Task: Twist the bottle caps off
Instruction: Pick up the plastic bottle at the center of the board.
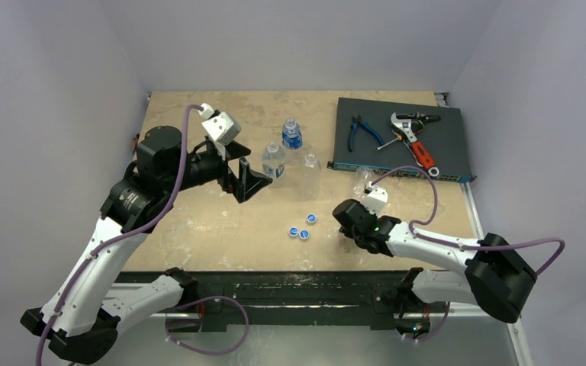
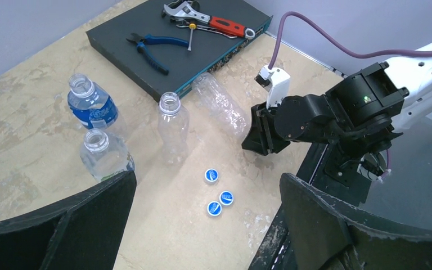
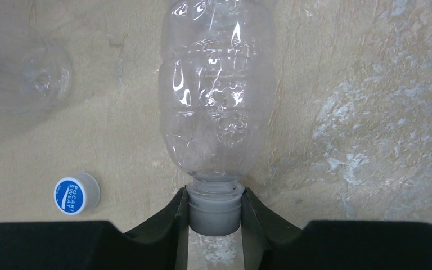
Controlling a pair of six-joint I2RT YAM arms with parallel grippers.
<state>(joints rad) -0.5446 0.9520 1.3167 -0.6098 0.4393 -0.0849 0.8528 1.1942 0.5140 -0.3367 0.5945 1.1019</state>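
Plastic, thin and clear: the one capped bottle (image 3: pixel 216 95) lies on its side on the counter (image 1: pixel 198 229). It sits right of the middle, just on the near side of the black box (image 1: pixel 397 145) in the far right corner, neck toward the near edge.

It looks empty, so very light. The wall is crinkled and will likely buckle if squeezed. It's round and slick with nothing pinning it, so my guess is the body spins with the cap unless something braces it. The shoulder near the neck looks like the best place to brace, not mid-wall.

The three other bottles (image 2: pixel 171 126) stand open-necked near the counter's middle.

Its white cap (image 3: pixel 215 214) is small and rigid, the only stiff spot, so that's the right place to grab for the twist.

The right gripper (image 3: pixel 214 202) is clamped on that cap, one finger on each side, with the cap seated between the tips. The left gripper (image 1: pixel 244 174) is spread fully apart and holds nothing. It hangs left of the middle, beside the standing bottles.

Three blue caps (image 2: pixel 211 175) lie loose on the counter toward the near edge, just left of the lying bottle's neck.
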